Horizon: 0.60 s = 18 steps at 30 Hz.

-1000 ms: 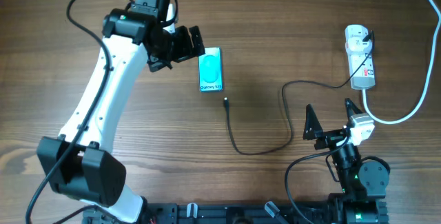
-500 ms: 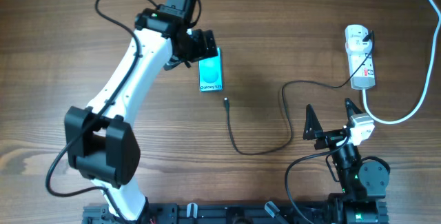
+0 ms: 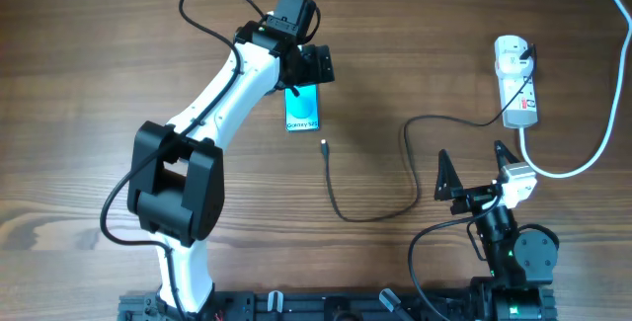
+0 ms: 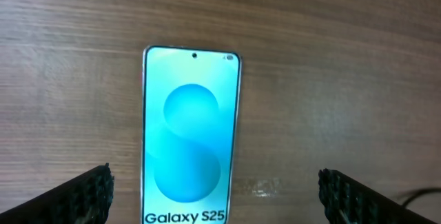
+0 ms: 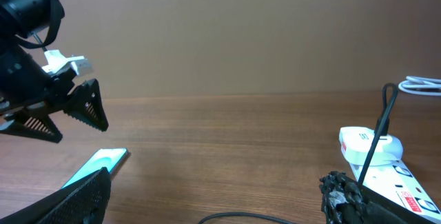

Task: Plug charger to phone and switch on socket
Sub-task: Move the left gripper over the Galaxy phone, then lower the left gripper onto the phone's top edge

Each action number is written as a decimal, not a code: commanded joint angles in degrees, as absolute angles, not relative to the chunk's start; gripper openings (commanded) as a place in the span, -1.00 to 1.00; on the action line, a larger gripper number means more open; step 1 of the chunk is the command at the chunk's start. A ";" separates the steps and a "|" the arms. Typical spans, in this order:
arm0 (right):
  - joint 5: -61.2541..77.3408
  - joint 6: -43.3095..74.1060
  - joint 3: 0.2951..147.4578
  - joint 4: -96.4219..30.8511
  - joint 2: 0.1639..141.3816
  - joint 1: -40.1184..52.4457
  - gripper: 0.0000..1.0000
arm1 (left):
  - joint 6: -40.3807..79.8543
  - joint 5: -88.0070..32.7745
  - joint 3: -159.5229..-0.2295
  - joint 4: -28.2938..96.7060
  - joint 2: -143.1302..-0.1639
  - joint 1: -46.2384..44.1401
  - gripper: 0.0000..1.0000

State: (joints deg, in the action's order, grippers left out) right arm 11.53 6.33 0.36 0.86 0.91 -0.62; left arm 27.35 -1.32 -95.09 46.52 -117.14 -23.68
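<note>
From overhead, the far end of the phone (image 3: 302,114) is hidden under the left gripper (image 3: 308,72), and the wrist view cuts off its near edge at the "Galaxy S25" lettering. That gripper hovers over it, jaws spread wide and empty. Right of the phone, by the base, the right gripper (image 3: 474,168) gapes empty too. The phone lies flat, teal screen up. The charger (image 3: 367,218) has its tip just short of the phone, and its cable loops right to the socket (image 3: 516,82). The table (image 3: 434,25) is brown wood grain, with a plain wall behind.
</note>
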 commanded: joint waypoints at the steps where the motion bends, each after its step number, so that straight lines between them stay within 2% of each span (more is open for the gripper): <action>1: 11.00 6.02 0.27 1.10 0.51 -0.38 1.00 | 27.92 0.75 -94.74 45.34 -118.76 -23.92 1.00; 18: 11.00 6.02 0.27 1.10 0.51 -0.38 0.99 | 27.31 3.25 -94.70 41.93 -122.17 -23.90 1.00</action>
State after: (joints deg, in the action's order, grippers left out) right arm 11.51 6.33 0.36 0.86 0.91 -0.62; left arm 27.35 1.91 -95.07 41.82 -121.84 -23.68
